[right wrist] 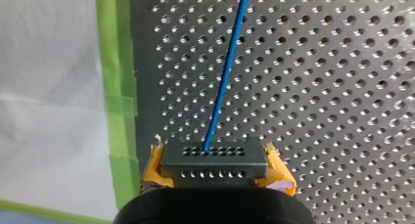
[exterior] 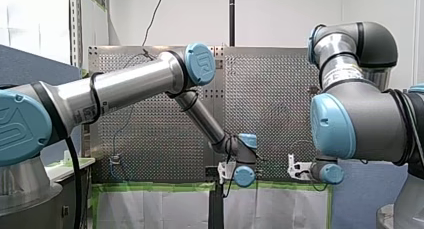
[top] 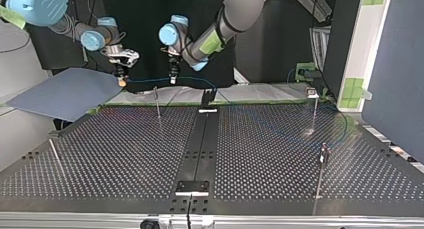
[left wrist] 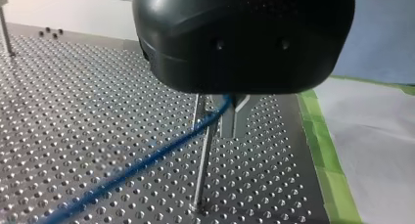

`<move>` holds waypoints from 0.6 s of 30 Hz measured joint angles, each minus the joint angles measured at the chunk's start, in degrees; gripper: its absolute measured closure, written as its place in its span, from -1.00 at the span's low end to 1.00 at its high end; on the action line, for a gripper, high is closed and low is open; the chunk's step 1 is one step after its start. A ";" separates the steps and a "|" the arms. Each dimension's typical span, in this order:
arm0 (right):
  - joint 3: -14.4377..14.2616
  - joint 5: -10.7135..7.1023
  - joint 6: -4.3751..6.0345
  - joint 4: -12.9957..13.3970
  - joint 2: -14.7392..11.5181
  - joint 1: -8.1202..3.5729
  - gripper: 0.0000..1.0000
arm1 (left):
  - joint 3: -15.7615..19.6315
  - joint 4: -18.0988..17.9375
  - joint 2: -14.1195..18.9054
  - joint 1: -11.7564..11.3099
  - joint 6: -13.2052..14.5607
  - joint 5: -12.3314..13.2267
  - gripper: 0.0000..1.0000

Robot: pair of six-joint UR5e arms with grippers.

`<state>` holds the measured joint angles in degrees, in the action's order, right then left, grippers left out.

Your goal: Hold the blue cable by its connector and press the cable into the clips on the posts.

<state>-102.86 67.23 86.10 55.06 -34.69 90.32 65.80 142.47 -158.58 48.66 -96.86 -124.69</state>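
Observation:
The blue cable (top: 145, 80) hangs taut between my two grippers above the table's far edge, then runs on towards the top view's right. My right gripper (right wrist: 215, 174), with yellow pads (right wrist: 279, 172), is shut on the grey perforated connector (right wrist: 213, 158), and the cable (right wrist: 225, 77) leaves it straight ahead. My left gripper (left wrist: 234, 132), black with metal fingers, is shut on the cable (left wrist: 147, 160) right beside a thin metal post (left wrist: 203, 160). In the top view my right gripper (top: 121, 80) is at the left and my left gripper (top: 172, 80) is nearer the middle, above that post (top: 157, 103).
Two more posts (top: 314, 106) (top: 322, 164) stand at the top view's right, another (top: 55, 156) at its left. A black bracket (top: 207, 96) sits on the centre rail. Green tape (left wrist: 323, 150) edges the perforated table (top: 250, 154). A grey-blue board (top: 65, 91) lies under my right gripper.

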 joint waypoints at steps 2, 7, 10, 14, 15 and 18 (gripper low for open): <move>0.04 -0.88 0.53 -0.66 -0.84 -0.31 1.00 | -0.91 1.00 0.00 0.25 1.14 -0.85 1.00; 0.09 -1.50 1.24 -1.22 -1.63 -0.60 1.00 | -2.69 3.48 0.00 0.60 3.95 -1.15 1.00; 0.30 -0.78 2.20 -1.55 -1.89 -0.81 1.00 | -3.05 3.87 0.00 0.47 4.69 0.03 1.00; 0.39 1.07 4.14 -1.31 -1.98 -1.15 1.00 | -3.27 3.77 -0.21 0.19 4.75 1.62 1.00; 0.40 1.60 4.66 -1.22 -1.99 -1.24 1.00 | -3.41 3.78 -0.38 0.12 4.70 2.02 1.00; 0.40 3.50 6.57 -1.04 -2.00 -1.42 1.00 | -4.52 4.41 -1.54 -0.10 4.59 3.60 1.00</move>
<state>-102.46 70.73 92.66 54.02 -36.69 88.89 61.28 146.87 -160.13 48.56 -92.26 -121.09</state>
